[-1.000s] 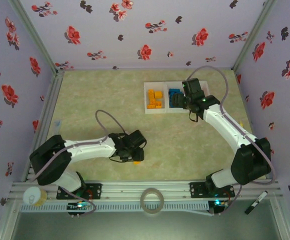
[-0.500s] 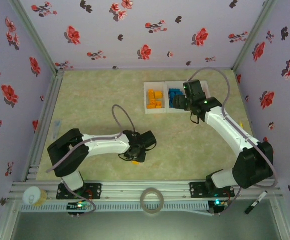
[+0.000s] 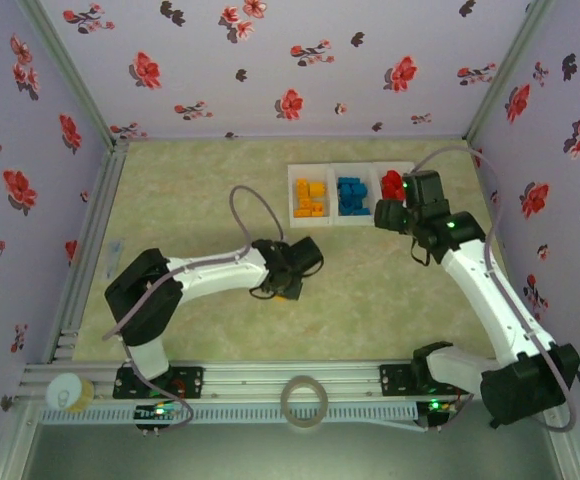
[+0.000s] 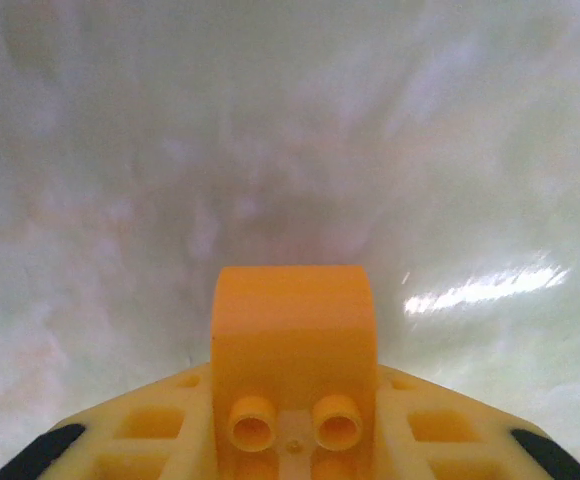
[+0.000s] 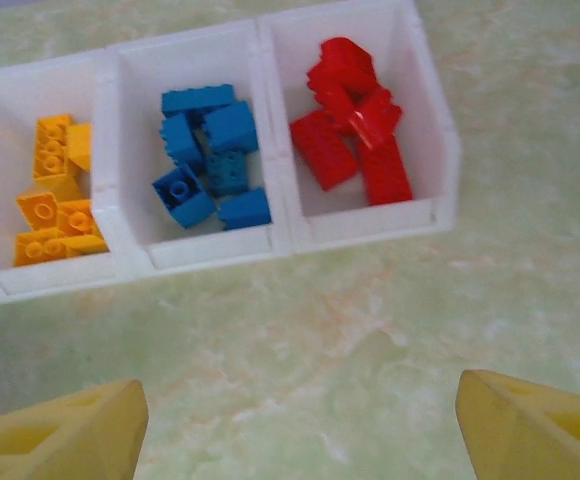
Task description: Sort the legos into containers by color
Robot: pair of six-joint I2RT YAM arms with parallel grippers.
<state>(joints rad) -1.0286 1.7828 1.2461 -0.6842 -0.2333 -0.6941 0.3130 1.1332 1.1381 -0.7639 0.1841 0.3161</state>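
Orange-yellow plastic sits in the left gripper: a single brick pinched tight between the yellow fingers, two round studs facing the wrist camera; under it lies the pale green marbled table, blurred (whether the brick touches it I cannot tell). From above, this gripper is near the middle of the table, well apart from the white tray, which stands toward the far side, right of centre.

The right gripper has its jaws spread wide and holds nothing; its two yellow fingertips show at the bottom corners of its wrist view with bare table between them; the tray is just ahead. From above, it hangs at the tray's near right corner, beside the red end.

The tray's three compartments run in a row; the left one holds orange-yellow legos, the middle one blue legos, the right one red legos, each a loose heap; no colour is mixed with another.
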